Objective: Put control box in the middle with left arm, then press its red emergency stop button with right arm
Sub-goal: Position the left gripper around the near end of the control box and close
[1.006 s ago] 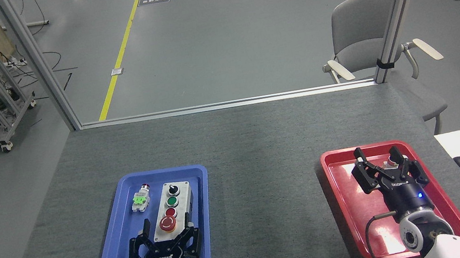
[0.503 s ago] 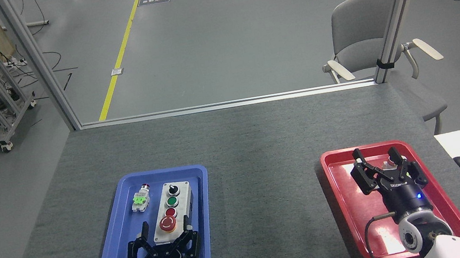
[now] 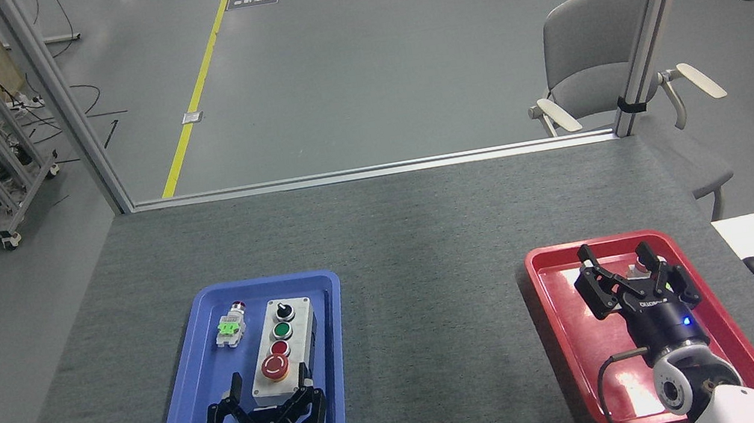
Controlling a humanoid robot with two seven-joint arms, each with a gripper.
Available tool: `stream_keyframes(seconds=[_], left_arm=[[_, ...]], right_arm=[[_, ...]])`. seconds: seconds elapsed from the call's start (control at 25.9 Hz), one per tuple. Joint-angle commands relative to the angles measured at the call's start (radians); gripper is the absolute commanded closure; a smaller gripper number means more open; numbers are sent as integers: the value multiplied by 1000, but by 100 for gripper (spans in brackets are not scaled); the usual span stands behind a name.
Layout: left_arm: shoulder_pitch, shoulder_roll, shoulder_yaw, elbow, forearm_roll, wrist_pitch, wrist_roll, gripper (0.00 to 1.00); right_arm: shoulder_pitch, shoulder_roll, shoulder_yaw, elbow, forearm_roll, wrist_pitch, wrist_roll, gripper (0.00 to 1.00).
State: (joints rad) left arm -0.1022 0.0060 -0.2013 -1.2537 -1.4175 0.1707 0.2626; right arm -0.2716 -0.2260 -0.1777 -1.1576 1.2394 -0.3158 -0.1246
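Left gripper (image 3: 270,389) hung spread wide at the near end of the control box (image 3: 281,348), gripping nothing; the box lay in the blue tray (image 3: 186,416). Right gripper (image 3: 619,261) gaped empty above the red tray (image 3: 581,353)

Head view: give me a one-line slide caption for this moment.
Open left gripper hovers at the near end of the control box in the blue tray; right gripper waits over the red tray.
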Motion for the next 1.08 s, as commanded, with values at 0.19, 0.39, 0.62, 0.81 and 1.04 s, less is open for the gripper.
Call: stream_keyframes(seconds=[0.19, 0.39, 0.62, 0.81, 1.04], left_arm=[[-13, 20, -1, 63, -1, -13, 1, 1], [-36, 22, 0, 91, -3, -86, 1, 1], [-47, 22, 0, 114, -1, -94, -2, 1], [-48, 22, 0, 126, -1, -99, 3, 1], [-50, 20, 0, 129, -1, -97, 1, 1]], right_arm=[[0, 1, -2, -1, 0, 0, 0, 0], [0, 4, -2, -1, 0, 0, 0, 0], [0, 10, 0, -1, 0, 0, 0, 0], [0, 10, 0, 1, 0, 0, 0, 0], [0, 10, 0, 1, 0, 0, 0, 0]])
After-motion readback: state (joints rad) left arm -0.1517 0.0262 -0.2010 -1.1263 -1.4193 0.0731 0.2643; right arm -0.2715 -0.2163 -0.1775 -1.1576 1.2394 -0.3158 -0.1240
